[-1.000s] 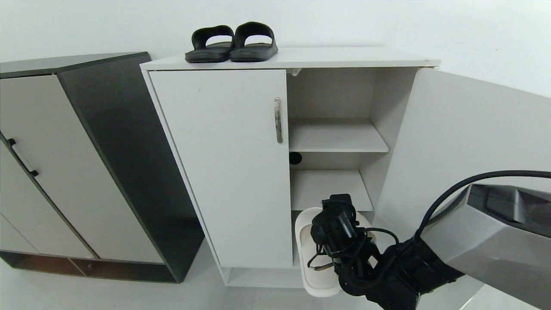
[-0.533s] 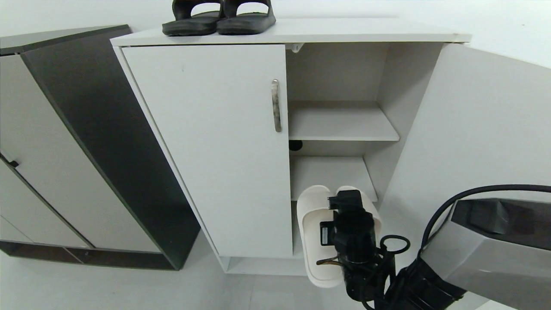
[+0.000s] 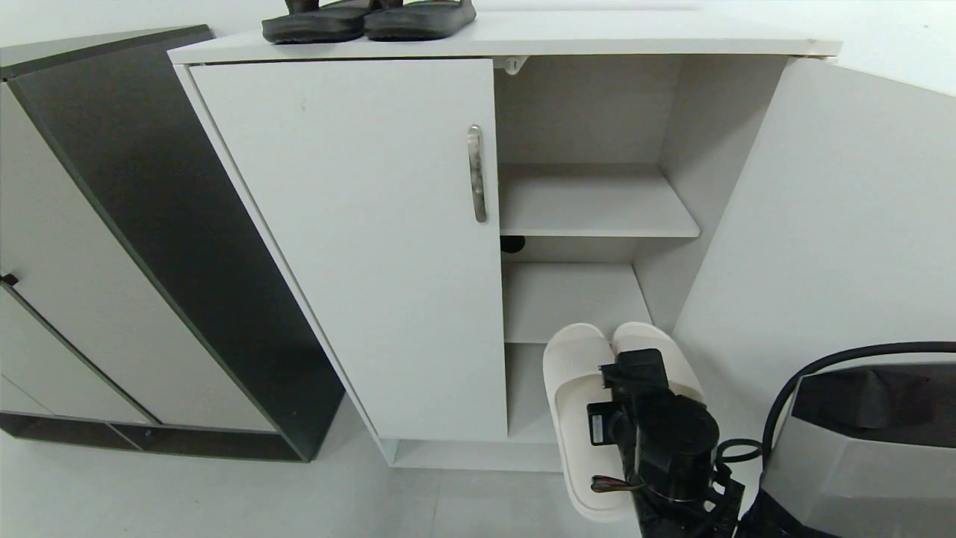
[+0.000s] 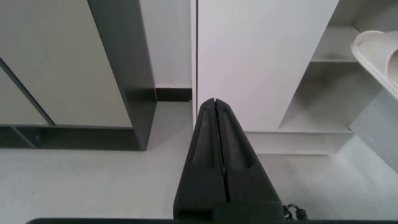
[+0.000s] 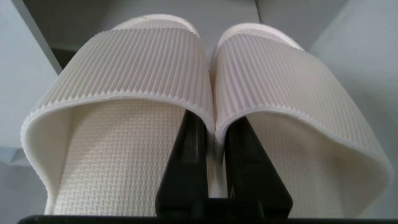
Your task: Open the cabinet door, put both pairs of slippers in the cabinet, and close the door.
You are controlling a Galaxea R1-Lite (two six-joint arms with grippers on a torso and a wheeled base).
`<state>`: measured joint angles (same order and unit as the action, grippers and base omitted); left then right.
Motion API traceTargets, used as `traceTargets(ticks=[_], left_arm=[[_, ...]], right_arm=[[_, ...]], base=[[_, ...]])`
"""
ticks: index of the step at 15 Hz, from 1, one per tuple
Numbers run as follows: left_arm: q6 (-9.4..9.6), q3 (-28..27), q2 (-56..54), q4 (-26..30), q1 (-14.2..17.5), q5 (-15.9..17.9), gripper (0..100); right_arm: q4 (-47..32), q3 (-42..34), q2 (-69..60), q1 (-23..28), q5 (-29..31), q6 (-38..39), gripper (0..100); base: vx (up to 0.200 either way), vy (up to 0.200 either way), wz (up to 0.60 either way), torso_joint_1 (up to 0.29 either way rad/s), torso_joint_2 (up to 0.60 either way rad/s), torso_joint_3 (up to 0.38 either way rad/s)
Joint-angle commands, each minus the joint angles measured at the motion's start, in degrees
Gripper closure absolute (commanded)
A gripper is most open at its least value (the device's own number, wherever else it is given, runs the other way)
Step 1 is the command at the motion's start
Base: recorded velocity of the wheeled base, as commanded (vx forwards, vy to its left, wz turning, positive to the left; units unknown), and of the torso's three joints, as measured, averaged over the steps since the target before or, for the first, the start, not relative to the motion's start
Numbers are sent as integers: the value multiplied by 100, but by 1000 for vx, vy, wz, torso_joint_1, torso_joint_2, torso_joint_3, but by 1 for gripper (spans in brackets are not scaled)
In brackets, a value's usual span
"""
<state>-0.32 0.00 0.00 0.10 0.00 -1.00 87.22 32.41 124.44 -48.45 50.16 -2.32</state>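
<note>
My right gripper [image 3: 633, 365] clamped on the white slippers [image 3: 575, 359] in front of the cabinet [image 3: 336, 224], black slippers [image 3: 366, 21] atop the cabinet, my left gripper [image 4: 216, 112] pressed closed, empty.

Ribbed matt white slippers [image 5: 149, 68]; smooth matt cabinet [image 3: 358, 224] w/ shiny metal handle [image 3: 476, 173]

Right claw [image 3: 632, 368] reaches forward from the low right arm, its fingers [image 5: 186, 171] clamped on the white slippers [image 5: 118, 155]; left claw [image 4: 214, 146] points forward, nearly level, fingers pressed together
</note>
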Motion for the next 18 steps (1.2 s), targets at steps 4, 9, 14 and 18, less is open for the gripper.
traceTargets(ticks=[4, 9, 14, 18], left_arm=[[-3, 0, 9, -1, 0, -6, 100], [-12, 0, 9, -10, 0, -6, 100], [-21, 0, 9, -10, 0, -14, 100], [-21, 0, 9, -10, 0, -14, 100]], right_arm=[[278, -701, -245, 11, 2, 73, 100], [278, -921, -254, 46, 2, 161, 100], [278, -1123, -263, 274, 2, 188, 100], [278, -1194, -263, 327, 2, 240, 100]], base=[[0, 0, 0, 0, 0, 0], [0, 0, 0, 0, 0, 0], [0, 0, 0, 0, 0, 0], [0, 0, 0, 0, 0, 0]])
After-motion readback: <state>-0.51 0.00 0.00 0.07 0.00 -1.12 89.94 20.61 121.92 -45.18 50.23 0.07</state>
